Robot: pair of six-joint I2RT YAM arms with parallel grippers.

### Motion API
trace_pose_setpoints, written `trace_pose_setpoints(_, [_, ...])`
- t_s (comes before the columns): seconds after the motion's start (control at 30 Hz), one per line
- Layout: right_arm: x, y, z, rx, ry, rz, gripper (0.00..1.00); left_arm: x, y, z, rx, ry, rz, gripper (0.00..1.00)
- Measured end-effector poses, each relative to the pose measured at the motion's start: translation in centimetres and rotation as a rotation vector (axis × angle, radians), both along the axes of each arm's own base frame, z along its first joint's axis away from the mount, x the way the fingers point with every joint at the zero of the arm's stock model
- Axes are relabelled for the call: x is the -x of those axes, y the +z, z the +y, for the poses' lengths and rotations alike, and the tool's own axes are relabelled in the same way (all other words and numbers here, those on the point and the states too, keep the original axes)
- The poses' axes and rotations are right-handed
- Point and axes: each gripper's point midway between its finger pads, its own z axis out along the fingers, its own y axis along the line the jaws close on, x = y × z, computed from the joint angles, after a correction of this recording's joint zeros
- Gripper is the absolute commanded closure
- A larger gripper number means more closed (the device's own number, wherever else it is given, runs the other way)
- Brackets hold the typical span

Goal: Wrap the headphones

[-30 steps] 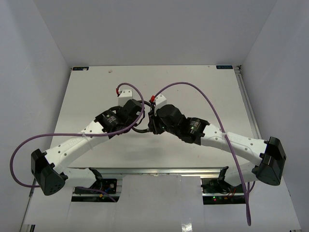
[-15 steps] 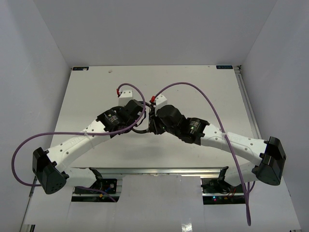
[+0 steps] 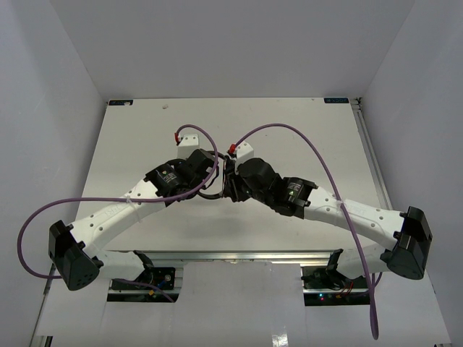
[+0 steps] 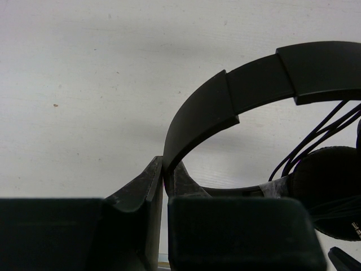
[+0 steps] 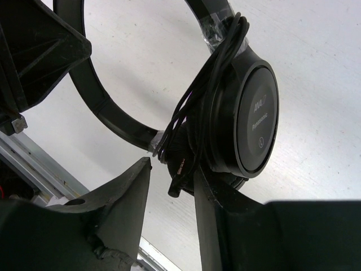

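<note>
Black headphones pinched at the headband by the left hand; right hand gapes around the loose plug. Best tuck it gently under the coiled cord.

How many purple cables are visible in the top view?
2: one purple cable loops beside the left arm; the other arcs over the right arm. More may be hidden.

I'm driving a rig in what looks like a robotics lab test cell. A flat white tabletop is boxed in by plain pale partition walls. White jointed robot arms are bolted to a silver aluminium rail at the near edge, and thick purple cables loop overhead.
</note>
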Motion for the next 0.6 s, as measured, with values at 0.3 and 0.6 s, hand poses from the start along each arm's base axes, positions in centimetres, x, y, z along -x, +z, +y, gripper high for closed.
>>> trace_pose_setpoints(0.3, [-0.04,0.64,-0.39,-0.012,-0.011,-0.015,0.53,-0.01,0.0,-0.03,0.004,0.003,-0.001,1.0])
trace_pose_setpoints(0.6, [0.09,0.69,-0.87,-0.008,-0.023,-0.026,0.59,-0.01,0.01,-0.01,0.004,0.005,-0.001,1.0])
